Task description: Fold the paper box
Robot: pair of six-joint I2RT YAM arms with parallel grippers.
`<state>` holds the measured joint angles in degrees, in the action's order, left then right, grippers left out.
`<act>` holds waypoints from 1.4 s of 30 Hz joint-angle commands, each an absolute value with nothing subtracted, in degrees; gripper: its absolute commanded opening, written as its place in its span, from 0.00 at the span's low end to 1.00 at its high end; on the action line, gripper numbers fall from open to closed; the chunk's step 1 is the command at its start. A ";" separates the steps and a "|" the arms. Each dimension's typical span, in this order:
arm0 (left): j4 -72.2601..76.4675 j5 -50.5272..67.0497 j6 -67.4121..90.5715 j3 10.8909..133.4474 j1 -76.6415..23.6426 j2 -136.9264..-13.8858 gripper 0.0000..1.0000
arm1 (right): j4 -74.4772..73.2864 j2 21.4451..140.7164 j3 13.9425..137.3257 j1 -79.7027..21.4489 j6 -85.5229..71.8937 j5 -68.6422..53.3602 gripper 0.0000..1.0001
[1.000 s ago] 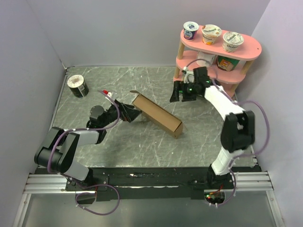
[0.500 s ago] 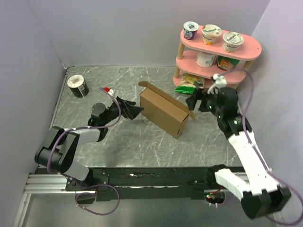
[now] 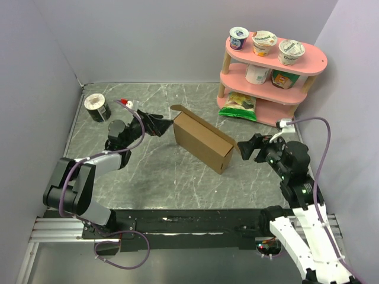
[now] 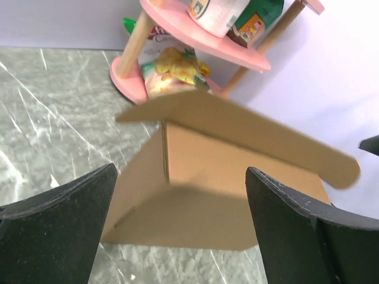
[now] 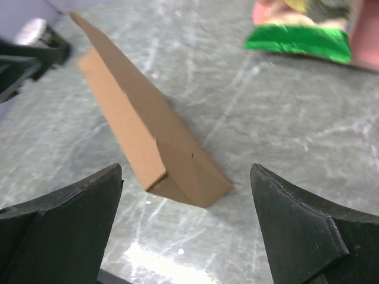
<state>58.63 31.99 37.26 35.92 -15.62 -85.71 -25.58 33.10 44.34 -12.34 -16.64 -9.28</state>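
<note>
1. The box (image 3: 201, 141) lies diagonally in the middle of the tabletop (image 3: 177, 189), between the two arms. It rests on its own; nothing touches it.
2. Its walls already form a shallow rectangular body. One flap (image 4: 237, 127) juts out over the end facing the left arm and is not tucked in. Judged from this, the task is nearly done and only closing remains.
3. The left pincer (image 3: 164, 125) is spread wide and empty, just beside the box's far-left end and aimed at it. The wide spread probably serves to straddle that end or its flap.
4. The right pincer (image 3: 246, 149) is also spread wide and empty, near the opposite end but clear of it. This placement would let one arm brace the box while the other works.
5. Risk: the light box may slide on the smooth tabletop if pushed from one end only.
6. The shelf (image 3: 278, 56) and the snack bag (image 3: 240, 102) stand behind the box, well apart from it.
</note>
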 commanded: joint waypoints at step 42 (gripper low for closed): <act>25.77 52.37 1.41 70.30 -14.06 -101.24 0.97 | -22.15 47.46 46.58 -15.38 -3.52 -12.65 0.32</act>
<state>27.68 47.42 6.00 65.34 -14.26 -99.57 -24.73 47.22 44.36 -15.03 -5.67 -12.97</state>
